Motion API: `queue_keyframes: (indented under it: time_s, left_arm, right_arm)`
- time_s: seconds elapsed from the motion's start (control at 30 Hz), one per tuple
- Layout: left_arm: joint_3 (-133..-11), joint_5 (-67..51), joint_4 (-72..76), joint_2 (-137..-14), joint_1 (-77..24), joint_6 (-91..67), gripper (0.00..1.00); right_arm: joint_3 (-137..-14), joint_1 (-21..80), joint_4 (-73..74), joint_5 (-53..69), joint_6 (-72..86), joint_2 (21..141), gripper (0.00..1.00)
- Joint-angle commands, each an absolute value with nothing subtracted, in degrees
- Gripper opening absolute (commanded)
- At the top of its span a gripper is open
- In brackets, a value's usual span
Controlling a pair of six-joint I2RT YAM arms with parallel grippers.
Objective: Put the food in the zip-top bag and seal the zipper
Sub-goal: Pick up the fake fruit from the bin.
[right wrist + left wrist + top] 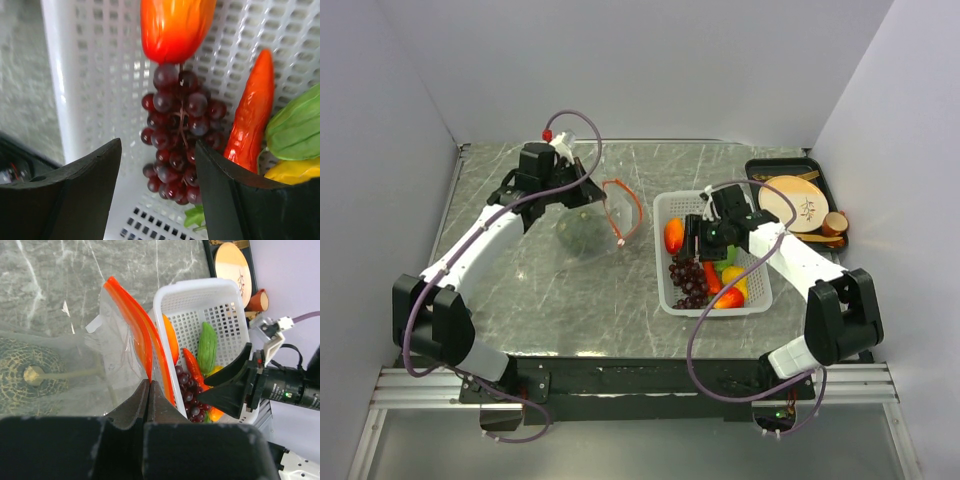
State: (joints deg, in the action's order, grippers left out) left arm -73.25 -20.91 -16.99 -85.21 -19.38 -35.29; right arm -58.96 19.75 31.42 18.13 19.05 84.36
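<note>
Top external view: the left gripper (pixel 582 195) reaches out over the grey surface (pixel 520 290) and is clamped shut on the mouth edge of the zip-top bag (pixel 590 225), which lies left of the white basket (pixel 665 200). The zipper (pixel 630 205) curves in an open orange-red loop toward the basket. A dark green round fruit (pixel 582 235) sits inside the bag.

From the left wrist, the closed jaws pinch the clear plastic right where the zipper (pixel 135 315) runs down to them, and the fruit (pixel 25 375) shows through the crinkled film.

The right gripper (pixel 705 240) hangs over the basket with its jaws apart. In its wrist view the purple grapes (pixel 180 130) lie between the spread fingers (pixel 90 180); whether they touch cannot be told. An orange-red mango (pixel 175 25) lies just beyond the grapes, a carrot (pixel 250 115) beside them, then a green piece (pixel 295 125) and a yellow piece (pixel 295 170). All rest in the basket.
</note>
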Motion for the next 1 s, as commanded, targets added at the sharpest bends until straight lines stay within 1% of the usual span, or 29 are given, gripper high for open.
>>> queue_keyframes:
  time_s: [0.0, 0.3, 0.47, 0.57, 0.63, 0.67, 0.77, 0.83, 0.87, 0.97]
  left_arm:
    - [-74.79, -20.40, -16.35, -85.96, -21.18, -33.22, 0.01]
    - [-75.06, -20.04, -15.73, -85.61, -21.80, -34.72, 0.01]
    - [-76.11, -19.25, -17.14, -86.40, -21.80, -33.58, 0.01]
    - [-76.29, -18.81, -17.49, -86.48, -21.80, -33.31, 0.01]
    - [-76.38, -18.72, -17.40, -86.57, -21.80, -33.49, 0.01]
    - [-76.46, -18.72, -17.49, -86.66, -21.80, -33.57, 0.01]
    - [-76.29, -18.55, -17.75, -86.66, -21.80, -33.40, 0.01]
    - [-76.29, -18.02, -18.02, -86.57, -21.80, -33.31, 0.01]
    - [-76.29, -18.02, -18.02, -86.57, -21.80, -33.22, 0.01]
    - [-76.46, -18.02, -18.28, -86.66, -21.80, -32.96, 0.01]
  right_arm:
    - [-58.10, 20.21, 33.31, 23.88, 14.42, 85.86, 0.68]
    - [-57.39, 22.58, 33.66, 21.89, 12.92, 92.10, 0.69]
    - [-58.27, 26.09, 34.98, 12.41, 12.92, 96.06, 0.70]
    - [-59.23, 26.98, 35.68, 11.26, 12.66, 98.34, 0.69]
    - [-59.59, 27.33, 35.95, 11.16, 12.48, 99.84, 0.64]
    - [-59.59, 27.42, 35.86, 10.64, 12.83, 99.93, 0.53]
    - [-59.50, 27.60, 34.89, 10.55, 13.71, 98.35, 0.31]
    - [-60.20, 27.51, 35.24, 9.76, 14.24, 96.34, 0.28]
    - [-60.47, 27.60, 35.24, 9.58, 14.85, 95.46, 0.25]
    - [-62.05, 27.42, 35.16, 8.96, 16.43, 91.42, 0.25]
